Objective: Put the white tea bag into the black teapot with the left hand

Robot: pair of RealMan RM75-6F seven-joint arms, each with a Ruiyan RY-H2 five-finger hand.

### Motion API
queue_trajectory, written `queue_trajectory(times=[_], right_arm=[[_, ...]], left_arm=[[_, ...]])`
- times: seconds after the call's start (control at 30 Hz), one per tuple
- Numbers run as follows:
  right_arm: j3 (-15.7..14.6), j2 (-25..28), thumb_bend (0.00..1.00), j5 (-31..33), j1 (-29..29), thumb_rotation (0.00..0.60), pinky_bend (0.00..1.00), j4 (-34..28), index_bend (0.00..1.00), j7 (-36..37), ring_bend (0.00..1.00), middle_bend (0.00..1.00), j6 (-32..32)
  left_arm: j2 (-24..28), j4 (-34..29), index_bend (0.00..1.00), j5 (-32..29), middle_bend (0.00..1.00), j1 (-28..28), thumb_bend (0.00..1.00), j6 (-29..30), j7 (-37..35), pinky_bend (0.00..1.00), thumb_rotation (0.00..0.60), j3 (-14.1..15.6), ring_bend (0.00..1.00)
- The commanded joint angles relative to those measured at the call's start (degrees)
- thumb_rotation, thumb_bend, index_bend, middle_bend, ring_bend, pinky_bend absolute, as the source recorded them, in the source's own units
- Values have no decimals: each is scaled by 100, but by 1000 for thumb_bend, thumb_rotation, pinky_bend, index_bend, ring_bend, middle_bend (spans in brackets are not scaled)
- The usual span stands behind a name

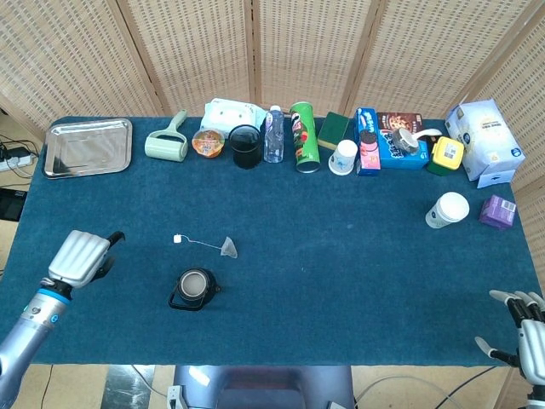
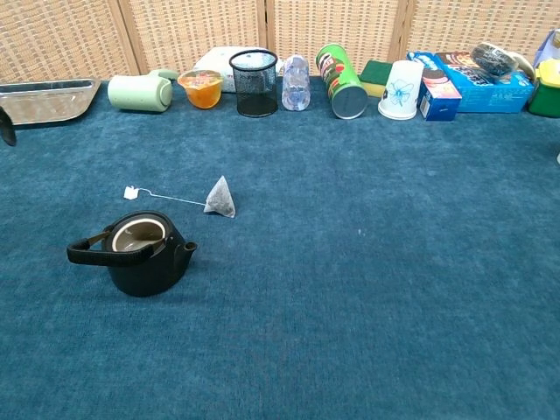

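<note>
The white tea bag (image 1: 229, 247) lies on the blue cloth, its string running left to a small paper tag (image 1: 176, 239); the chest view shows the pyramid-shaped tea bag (image 2: 220, 198) too. The black teapot (image 1: 194, 289) stands lidless just in front of it, its handle pointing left in the chest view (image 2: 140, 254). My left hand (image 1: 81, 258) hovers over the cloth left of the teapot, empty, fingers apart. At the table's front right corner my right hand (image 1: 526, 328) is open and holds nothing.
A metal tray (image 1: 88, 146) sits at the back left. Along the back edge stand a green roller (image 1: 167, 143), a mesh cup (image 1: 246, 146), a bottle (image 1: 273, 134), a green can (image 1: 304, 136) and several boxes. A white lidded cup (image 1: 447, 210) is at the right.
</note>
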Motion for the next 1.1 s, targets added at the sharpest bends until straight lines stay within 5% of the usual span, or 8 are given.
queue_trajectory(times=[0.03,0.2,0.47,1.1], right_arm=[[8,2,186,21,-12,600,99,3,248,5,187,266,-3],[33,25,185,63,-33,600,101,-15,249,-5,190,266,3],[73,62,186,143,-62,600,103,-52,248,-13,191,266,-6],[119,118,186,284,-259,600,115,-90,248,27,191,266,148]], left_arm=[[-191,170,348,-134,1000,-224,374,-215,137,945,600,-65,1000],[-460,403,348,-243,1000,-439,305,-324,157,950,600,-137,1000],[-758,644,447,-665,1000,-734,431,-718,3,951,600,-212,1000],[-1711,1916,458,-1372,1000,-1484,390,-1408,119,950,600,-276,1000]])
